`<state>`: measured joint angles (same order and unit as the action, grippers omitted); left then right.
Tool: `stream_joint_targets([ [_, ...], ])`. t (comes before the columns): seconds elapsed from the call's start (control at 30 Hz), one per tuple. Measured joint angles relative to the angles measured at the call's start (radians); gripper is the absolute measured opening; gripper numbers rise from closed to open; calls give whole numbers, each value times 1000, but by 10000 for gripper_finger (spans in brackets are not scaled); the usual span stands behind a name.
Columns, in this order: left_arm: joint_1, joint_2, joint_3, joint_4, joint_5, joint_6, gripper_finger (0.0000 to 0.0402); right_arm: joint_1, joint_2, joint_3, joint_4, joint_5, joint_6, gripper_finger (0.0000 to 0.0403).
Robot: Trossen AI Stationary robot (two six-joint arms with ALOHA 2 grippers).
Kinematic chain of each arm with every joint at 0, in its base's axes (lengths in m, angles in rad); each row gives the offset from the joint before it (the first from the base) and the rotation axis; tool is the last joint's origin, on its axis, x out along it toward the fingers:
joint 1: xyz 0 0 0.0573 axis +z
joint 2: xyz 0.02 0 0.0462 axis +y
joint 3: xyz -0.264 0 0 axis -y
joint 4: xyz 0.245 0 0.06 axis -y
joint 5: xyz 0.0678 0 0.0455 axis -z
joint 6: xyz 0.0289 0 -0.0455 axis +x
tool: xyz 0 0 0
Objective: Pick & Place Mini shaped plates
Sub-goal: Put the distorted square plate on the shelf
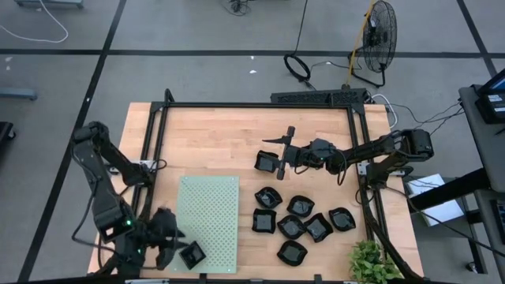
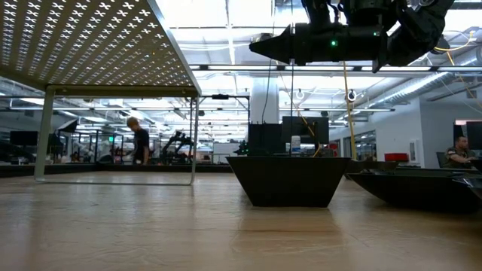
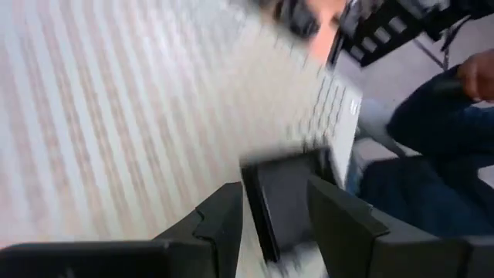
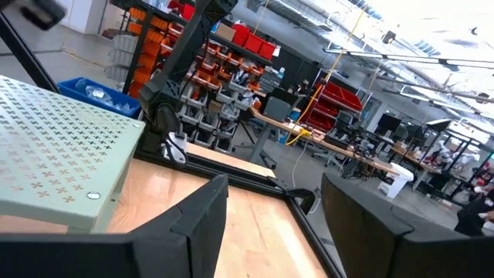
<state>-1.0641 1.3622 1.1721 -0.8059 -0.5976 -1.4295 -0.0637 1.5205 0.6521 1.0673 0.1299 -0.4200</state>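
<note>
One black plate (image 3: 287, 197) lying by empty left pincer (image 3: 274, 212), blurred, right pincer (image 4: 274, 208) spread empty, plates (image 1: 304, 225) part hidden.

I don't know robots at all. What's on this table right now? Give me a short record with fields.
Surface: wooden table
Mat: pale green perforated mat, left of centre
Plates in cluster: seven small black plates grouped right of the mat
Separate plate: one plate alone, beside the right gripper
Left gripper: at the near edge by the mat, fingers empty, near a black plate lying on the mat
Right gripper: above the table near the lone plate, open, holding nothing
Other: green plant at the near right corner
</note>
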Motion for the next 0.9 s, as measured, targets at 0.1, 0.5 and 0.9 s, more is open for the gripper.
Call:
stream_joint_targets([
  [0.1,44,-42,0,-9,-96,226,149,0,0,0,-11,-1,25,196],
  [0.5,381,-330,-122,20,0,929,149,-2,-149,0,-377,1,194,196],
  [0.9,762,-1031,-714,535,457,1293,149,0,-266,0,-937,297,561,196],
])
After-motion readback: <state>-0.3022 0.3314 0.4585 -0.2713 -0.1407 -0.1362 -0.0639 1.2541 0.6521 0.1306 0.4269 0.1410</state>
